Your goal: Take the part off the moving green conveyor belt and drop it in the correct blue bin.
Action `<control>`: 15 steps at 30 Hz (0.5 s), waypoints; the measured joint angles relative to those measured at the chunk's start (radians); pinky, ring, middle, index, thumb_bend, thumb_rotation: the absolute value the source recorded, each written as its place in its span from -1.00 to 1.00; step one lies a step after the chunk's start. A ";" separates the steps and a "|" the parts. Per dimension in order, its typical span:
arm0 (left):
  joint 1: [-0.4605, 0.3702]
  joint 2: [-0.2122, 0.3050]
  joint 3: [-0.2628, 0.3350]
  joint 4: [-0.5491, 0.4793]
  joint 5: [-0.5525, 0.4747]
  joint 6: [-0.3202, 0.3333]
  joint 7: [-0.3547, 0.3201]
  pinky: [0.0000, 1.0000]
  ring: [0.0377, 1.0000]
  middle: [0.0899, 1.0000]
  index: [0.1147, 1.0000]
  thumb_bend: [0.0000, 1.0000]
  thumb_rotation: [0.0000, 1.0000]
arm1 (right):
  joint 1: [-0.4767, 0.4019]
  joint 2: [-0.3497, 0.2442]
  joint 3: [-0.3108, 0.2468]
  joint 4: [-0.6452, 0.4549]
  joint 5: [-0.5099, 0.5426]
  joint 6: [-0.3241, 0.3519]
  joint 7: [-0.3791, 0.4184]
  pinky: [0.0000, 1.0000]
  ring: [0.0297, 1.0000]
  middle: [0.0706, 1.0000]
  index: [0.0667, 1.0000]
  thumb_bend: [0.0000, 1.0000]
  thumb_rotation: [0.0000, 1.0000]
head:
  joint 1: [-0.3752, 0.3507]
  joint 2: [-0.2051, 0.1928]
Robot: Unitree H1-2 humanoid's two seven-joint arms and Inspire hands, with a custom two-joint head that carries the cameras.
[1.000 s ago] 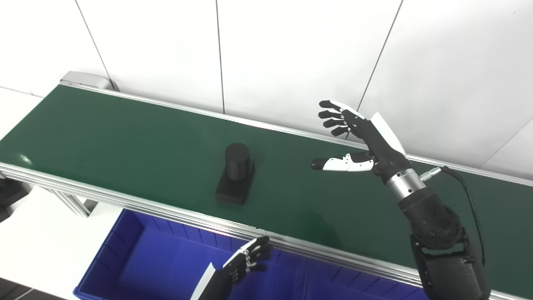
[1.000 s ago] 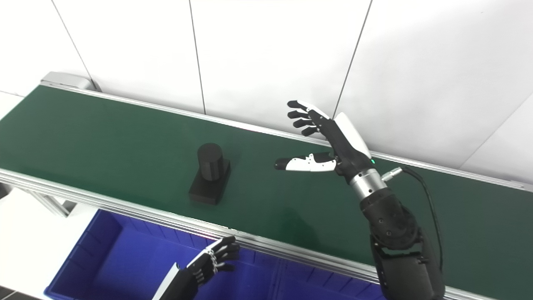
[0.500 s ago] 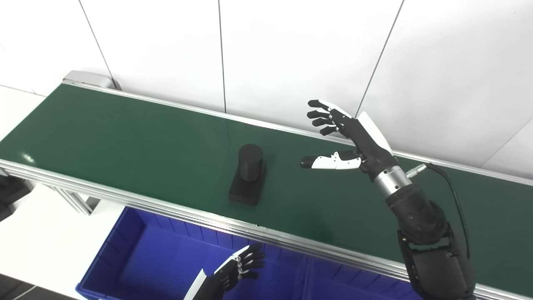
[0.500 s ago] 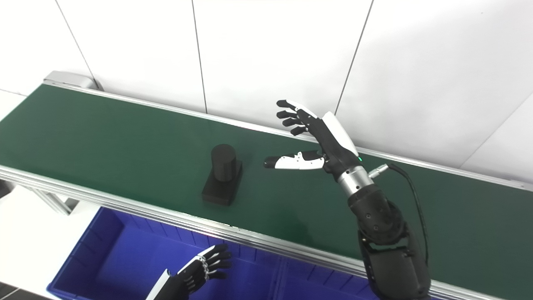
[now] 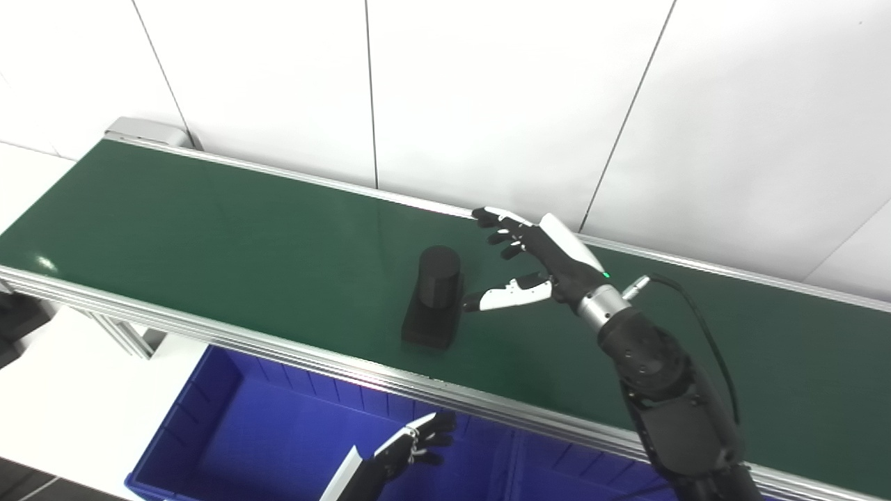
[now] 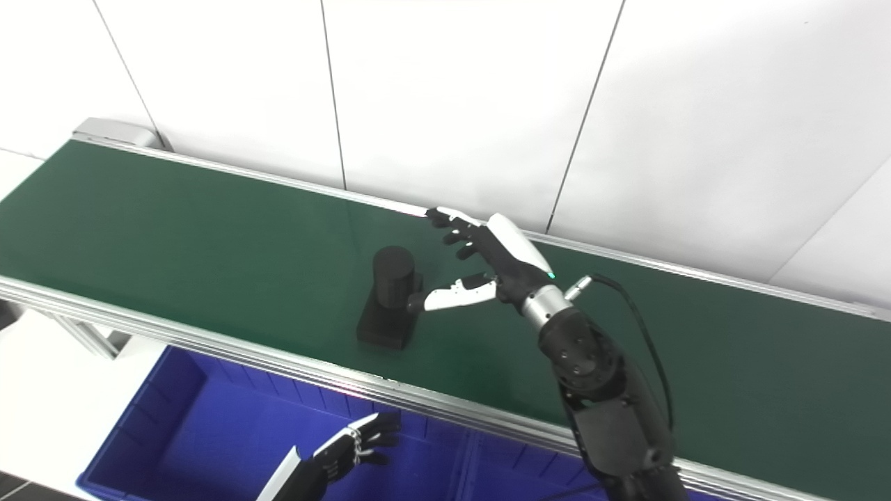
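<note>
A: Right hand?
B: Spread wide, holding nothing, w/ thumb tip just beside the black part (touching or not, can't tell), fingers above its far right.
A: Part's where?
B: Upright mid green conveyor belt, cylinder on a flat base.
A: Left hand?
B: Low, near side, over the blue bin, fingers loosely apart, empty.
</note>
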 measured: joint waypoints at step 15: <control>-0.025 0.006 -0.052 0.023 0.101 0.000 0.091 0.41 0.59 0.68 0.70 1.00 0.12 | -0.042 0.086 0.052 0.230 -0.090 -0.041 -0.124 0.31 0.53 0.64 0.67 0.85 -0.38 | 0.000 0.005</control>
